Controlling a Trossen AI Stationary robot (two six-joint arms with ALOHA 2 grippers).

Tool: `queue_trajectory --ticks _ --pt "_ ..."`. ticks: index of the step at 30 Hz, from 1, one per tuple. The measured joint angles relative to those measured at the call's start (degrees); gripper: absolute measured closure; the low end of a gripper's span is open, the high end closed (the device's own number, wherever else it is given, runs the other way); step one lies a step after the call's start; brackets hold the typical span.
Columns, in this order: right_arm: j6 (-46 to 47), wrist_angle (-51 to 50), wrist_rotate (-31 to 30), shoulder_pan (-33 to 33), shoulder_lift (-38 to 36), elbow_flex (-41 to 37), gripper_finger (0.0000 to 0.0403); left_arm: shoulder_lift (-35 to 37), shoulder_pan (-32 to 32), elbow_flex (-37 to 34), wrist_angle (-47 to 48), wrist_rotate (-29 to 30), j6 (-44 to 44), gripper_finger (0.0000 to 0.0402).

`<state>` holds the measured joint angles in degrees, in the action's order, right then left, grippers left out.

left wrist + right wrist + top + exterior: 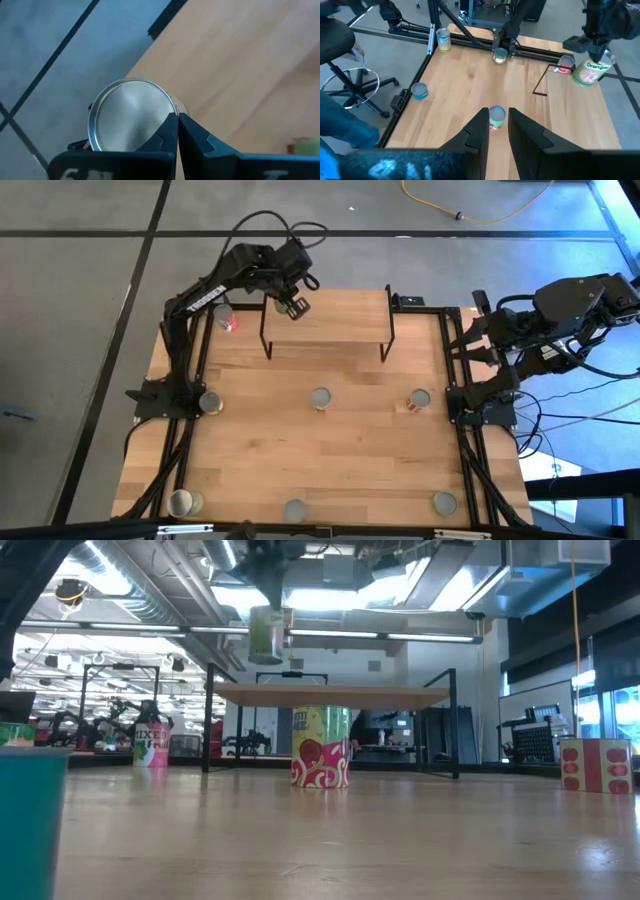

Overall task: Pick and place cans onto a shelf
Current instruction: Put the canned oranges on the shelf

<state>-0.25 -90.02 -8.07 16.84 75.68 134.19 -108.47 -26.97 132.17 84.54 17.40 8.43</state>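
High view: I see my left gripper (291,302) at about 11 o'clock on the table (330,470), above the far-left corner of the shelf (340,320).
Held can: a green-labelled can (266,635) hangs in that gripper, clear above the shelf board in the low view; its label reads "Orange" in the right wrist view.
Left fingers: clamped on the can's rim, silver lid showing beside them in the left wrist view.
Right gripper: parked off the table at 3 o'clock (496,131); fingers apart, holding nothing.
Remaining cans: one with red by the shelf's left leg (228,321); three across the middle row (320,399); three along the 6 o'clock edge (294,509).
Step in hand: I judge this to be the placing of the held can on the shelf.
Method advised: I would carry it further in from the corner, keep it upright, lower until the base meets the board, and only then part the fingers.
Risk: released this near the edge, it may tip off.
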Motion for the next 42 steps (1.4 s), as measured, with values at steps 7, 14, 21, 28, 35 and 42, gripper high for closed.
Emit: queue_trajectory --ticks 7,14,21,28,35,42 --pt "-0.2 0.0 0.0 0.0 0.0 0.0 0.0329 0.0 -3.1 -7.2 -5.0 0.3 -1.6 0.0401" --pt "-0.2 0.0 0.1 0.0 0.0 0.0 0.0329 0.0 -4.8 -13.0 -10.8 -1.2 -3.1 0.0401" --pt "-0.2 0.0 0.1 0.0 0.0 0.0 0.0329 0.1 -5.7 -14.7 -11.6 -1.1 -4.4 0.0401" --pt "-0.1 0.0 0.1 0.0 0.0 0.0 0.0329 0.1 -5.7 -14.9 -12.2 -0.3 -4.6 0.0392" --pt "-0.1 0.0 0.1 0.0 0.0 0.0 0.0329 0.1 -4.9 -14.9 -12.2 -0.1 -4.1 0.0361" --pt "-0.1 0.0 0.1 0.0 0.0 0.0 0.0329 0.1 -3.6 -14.6 -11.6 0.5 -4.2 0.0357"
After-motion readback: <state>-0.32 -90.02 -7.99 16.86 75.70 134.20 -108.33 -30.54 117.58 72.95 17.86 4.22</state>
